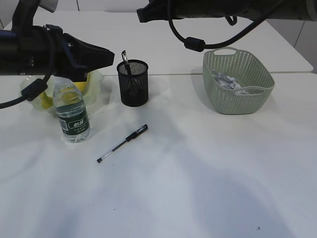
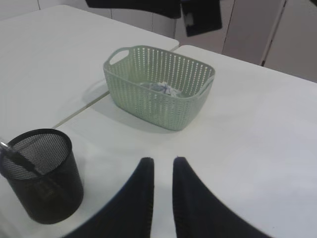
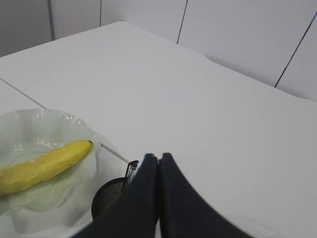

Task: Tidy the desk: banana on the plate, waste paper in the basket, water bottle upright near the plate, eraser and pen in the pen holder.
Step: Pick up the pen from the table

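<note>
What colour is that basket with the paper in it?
Pale green basket, with a perforated weave pattern; clearest in the left wrist view.

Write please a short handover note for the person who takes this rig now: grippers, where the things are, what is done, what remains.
Left gripper: slightly open, empty, raised above the bottle.
Right gripper: shut, empty, high above the table's back.
Done: banana on the plate; paper in the basket; bottle upright by the plate.
The holder has one pen-like item; eraser not visible.
Left: the pen on the table, in front of the holder, goes into the holder.
</note>
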Controlling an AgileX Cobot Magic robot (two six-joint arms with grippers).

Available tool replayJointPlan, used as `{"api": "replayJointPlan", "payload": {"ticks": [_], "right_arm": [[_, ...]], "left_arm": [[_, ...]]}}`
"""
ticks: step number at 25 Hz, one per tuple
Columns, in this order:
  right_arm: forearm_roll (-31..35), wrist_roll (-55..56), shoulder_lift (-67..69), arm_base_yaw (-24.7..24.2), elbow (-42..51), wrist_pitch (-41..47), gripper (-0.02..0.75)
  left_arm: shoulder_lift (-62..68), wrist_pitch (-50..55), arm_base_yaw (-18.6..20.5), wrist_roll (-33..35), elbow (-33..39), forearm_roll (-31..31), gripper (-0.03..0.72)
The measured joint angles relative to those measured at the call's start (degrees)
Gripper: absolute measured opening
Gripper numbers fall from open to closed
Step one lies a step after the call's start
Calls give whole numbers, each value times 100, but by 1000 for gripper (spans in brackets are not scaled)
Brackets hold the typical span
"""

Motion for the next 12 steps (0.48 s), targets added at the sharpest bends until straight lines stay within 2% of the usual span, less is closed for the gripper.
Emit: {"api": "replayJointPlan", "payload": {"ticks": [7,12], "right_arm": [[0,0,0,0,0,13,-16],[0,0,0,0,0,17,-16]], "left_arm": [[0,-570,0,-11,-14,0,87],[0,-1125,0,-211,-296,0,89]]}}
